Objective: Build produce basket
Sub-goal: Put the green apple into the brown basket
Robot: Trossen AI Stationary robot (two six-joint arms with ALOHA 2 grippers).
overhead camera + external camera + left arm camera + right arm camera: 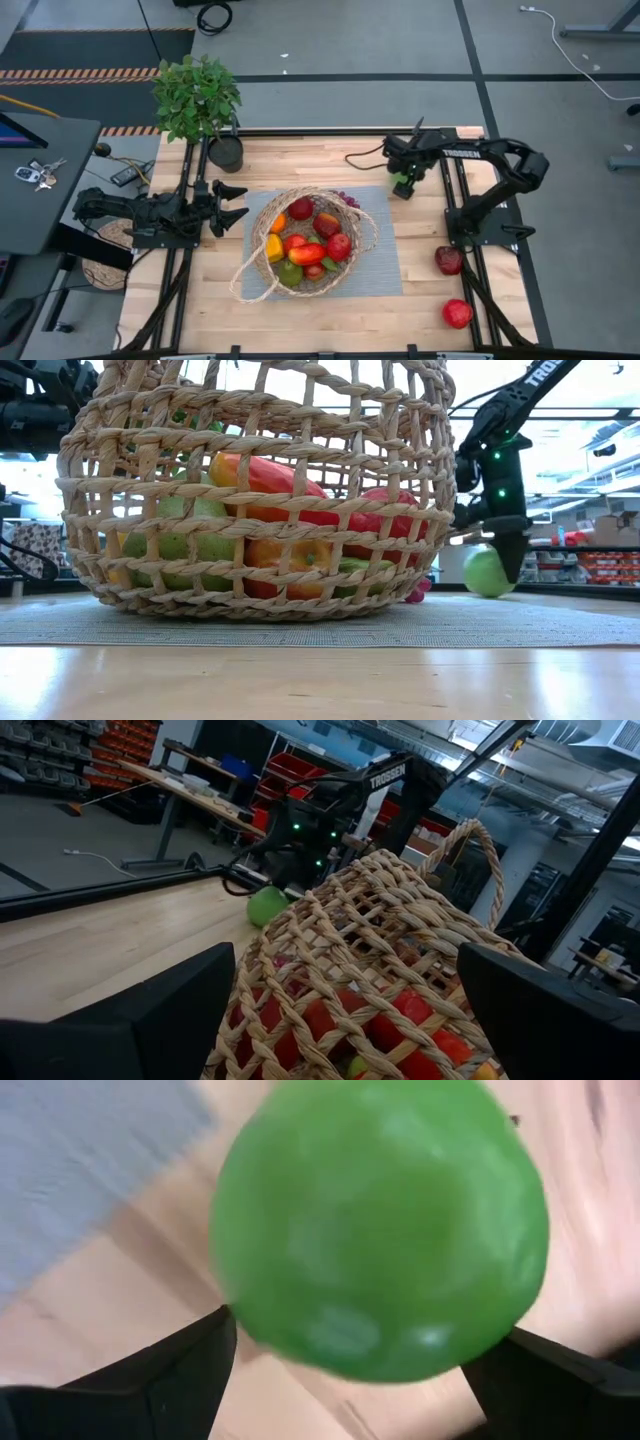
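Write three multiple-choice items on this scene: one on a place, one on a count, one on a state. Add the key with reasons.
1. Where does the potted plant stand?
A. at the table's far left corner
B. inside the basket
C. by the right arm's base

2. How many red apples lie on the bare wood outside the basket?
A. none
B. two
C. four

3. What is the right tool doing?
A. hanging open
B. gripping the green apple
C. gripping the handle

Key: 1 A, it stands there in the high view. 2 B, two lie near the right arm. 3 A, its fingers are open over the green apple. The left tool waits open beside the basket.
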